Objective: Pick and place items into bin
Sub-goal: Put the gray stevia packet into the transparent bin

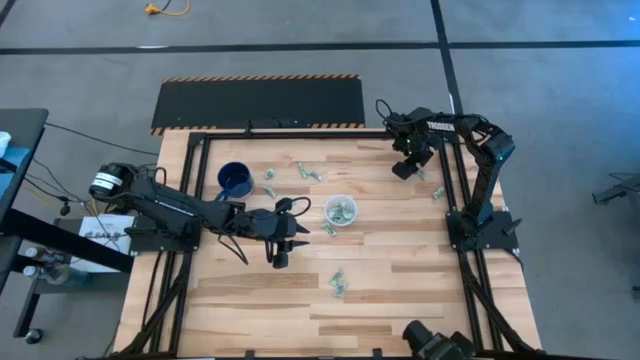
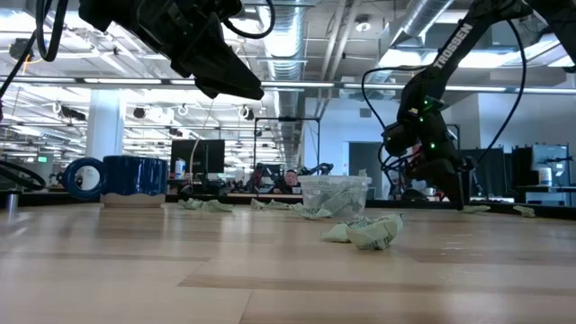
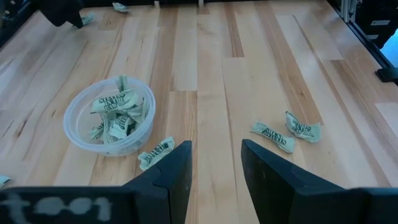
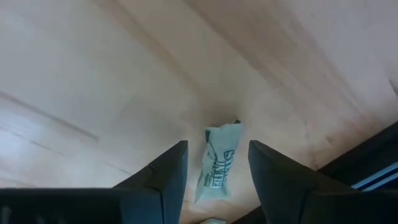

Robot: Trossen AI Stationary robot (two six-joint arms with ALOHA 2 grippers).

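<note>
White lettering reading "TROSSEN" runs along the right arm in the low view; print on the wrappers is too small to read. The right gripper is lowered at the table's far right corner, fingers parted around a wrapped piece, not clamped. The left gripper hovers mid-table, parted and empty, beside the clear cup holding several pieces; two more pieces lie nearby

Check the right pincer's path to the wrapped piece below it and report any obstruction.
Nothing visible blocks it: the small pale green-and-white crinkly wrapped piece lies on bare wooden table between the right pincer's open fingers.
</note>
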